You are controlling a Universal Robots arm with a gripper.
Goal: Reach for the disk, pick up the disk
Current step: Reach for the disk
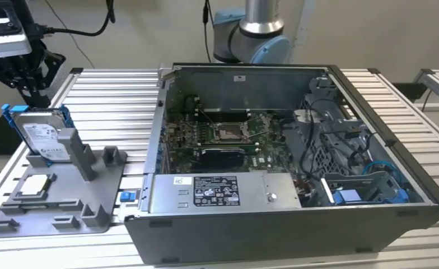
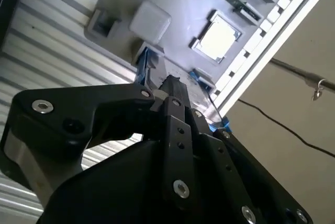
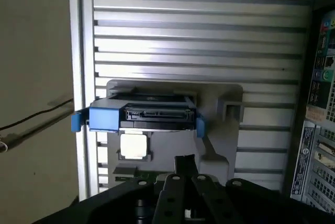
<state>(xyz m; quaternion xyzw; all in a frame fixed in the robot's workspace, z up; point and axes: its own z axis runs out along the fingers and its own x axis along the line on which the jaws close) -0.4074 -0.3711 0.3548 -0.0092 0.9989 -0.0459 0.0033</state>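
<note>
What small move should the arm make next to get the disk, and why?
Probably a short move up and away, to open the shut fingers before descending, checking alignment on the way. In the exterior view the gripper hangs close above the top edge of the disk, which stands upright in the grey holder at the exterior view's left. It does not hold the disk yet.

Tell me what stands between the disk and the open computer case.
In the exterior view, grey holder posts and bare slatted table separate the disk from the case.
</note>
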